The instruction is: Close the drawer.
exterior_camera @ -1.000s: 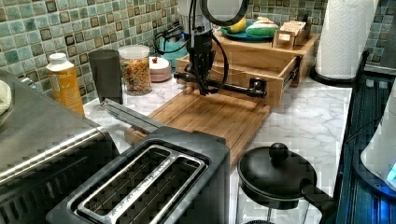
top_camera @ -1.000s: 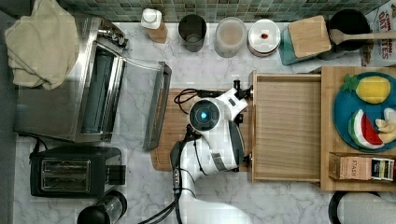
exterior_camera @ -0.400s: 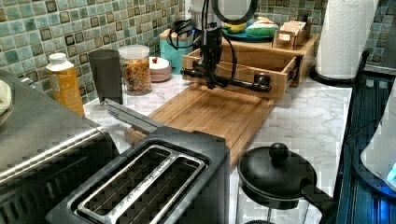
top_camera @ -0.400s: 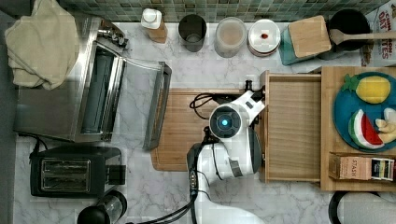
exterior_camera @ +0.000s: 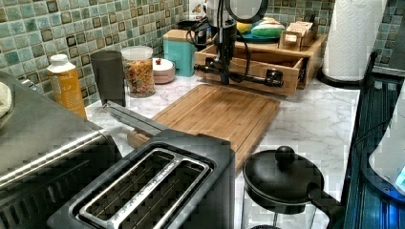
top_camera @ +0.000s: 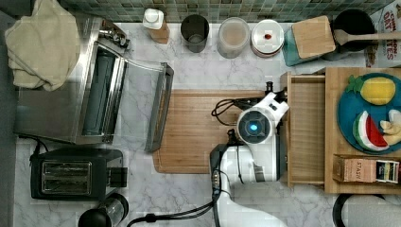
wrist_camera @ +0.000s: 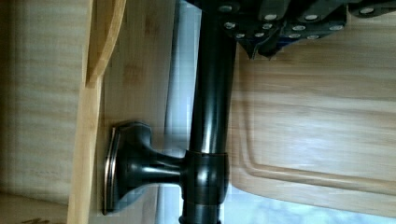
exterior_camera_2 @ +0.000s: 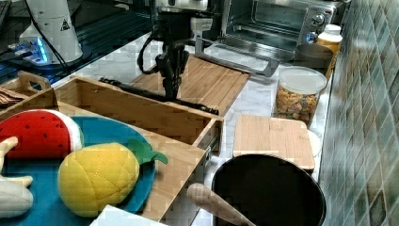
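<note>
Pressing at the black bar handle, the gripper stands upright over the front panel of the drawer; fingers look nearly together at the bar, but whether they clamp it or just push against it I cannot tell. Wrist view: bar runs right past the finger ends, touching or nearly so, with its mounting post fixed to the panel. Drawer is partly open, sticking out from the wooden organiser toward the top view's left, plain wood floor showing. Front panel sits just at the edge of the bamboo cutting board, which lies on the marble counter. On the organiser, a blue plate with toy fruit. Toaster oven with its door down at the top view's left, black toaster near it. Jars along the tiled wall.
</note>
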### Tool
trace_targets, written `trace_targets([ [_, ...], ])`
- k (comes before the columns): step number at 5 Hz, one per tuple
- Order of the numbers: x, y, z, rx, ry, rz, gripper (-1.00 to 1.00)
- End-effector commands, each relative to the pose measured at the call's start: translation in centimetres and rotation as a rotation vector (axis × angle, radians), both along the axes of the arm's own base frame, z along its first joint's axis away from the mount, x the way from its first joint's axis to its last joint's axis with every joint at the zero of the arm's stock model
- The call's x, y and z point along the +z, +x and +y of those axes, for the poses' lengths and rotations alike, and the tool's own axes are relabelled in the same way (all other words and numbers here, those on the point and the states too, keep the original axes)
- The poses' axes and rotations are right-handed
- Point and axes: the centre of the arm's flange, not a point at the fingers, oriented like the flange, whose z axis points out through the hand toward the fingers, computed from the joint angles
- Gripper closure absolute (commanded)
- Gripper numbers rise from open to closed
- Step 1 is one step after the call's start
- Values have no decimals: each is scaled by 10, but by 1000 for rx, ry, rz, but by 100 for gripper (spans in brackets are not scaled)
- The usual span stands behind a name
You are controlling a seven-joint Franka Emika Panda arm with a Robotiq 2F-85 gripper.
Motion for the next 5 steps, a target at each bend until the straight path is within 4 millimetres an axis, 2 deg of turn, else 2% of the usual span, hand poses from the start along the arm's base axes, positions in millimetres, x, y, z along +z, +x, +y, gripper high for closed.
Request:
trace_targets([
  [1,35,-57,-222,-278,-81,-42,100],
  [2,41,-61,-224,-313,-83,-28,100],
  [3,45,-51,-228,-343,-87,5,100],
  [5,45,-51,-227,-343,-87,5,100],
])
